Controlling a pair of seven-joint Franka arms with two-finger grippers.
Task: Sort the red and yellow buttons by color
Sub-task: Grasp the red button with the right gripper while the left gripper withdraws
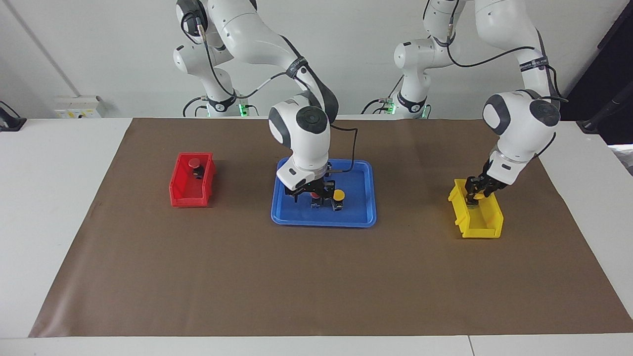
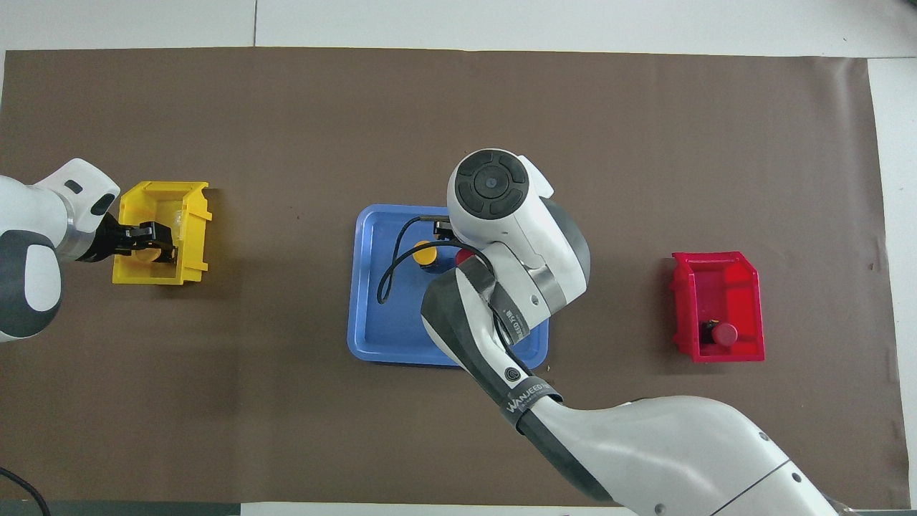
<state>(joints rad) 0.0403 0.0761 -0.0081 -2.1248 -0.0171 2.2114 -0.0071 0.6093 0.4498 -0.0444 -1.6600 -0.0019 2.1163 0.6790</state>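
A red button (image 1: 315, 195) and a yellow button (image 1: 339, 195) stand side by side in the blue tray (image 1: 321, 217) at mid-table. My right gripper (image 1: 312, 199) is above the tray, open, with its fingers not yet around the red button. The overhead view shows the tray's yellow button (image 2: 425, 252), while the red button (image 2: 464, 256) is mostly hidden under the right arm. Another red button (image 1: 197, 163) lies in the red bin (image 1: 190, 198). My left gripper (image 1: 475, 194) is down in the yellow bin (image 1: 482, 230), letting go of a second yellow button (image 1: 473, 199).
A brown mat (image 1: 316, 277) covers the white table. The red bin (image 2: 716, 269) is toward the right arm's end, the yellow bin (image 2: 193, 236) toward the left arm's end, and the blue tray (image 2: 380, 322) lies between them.
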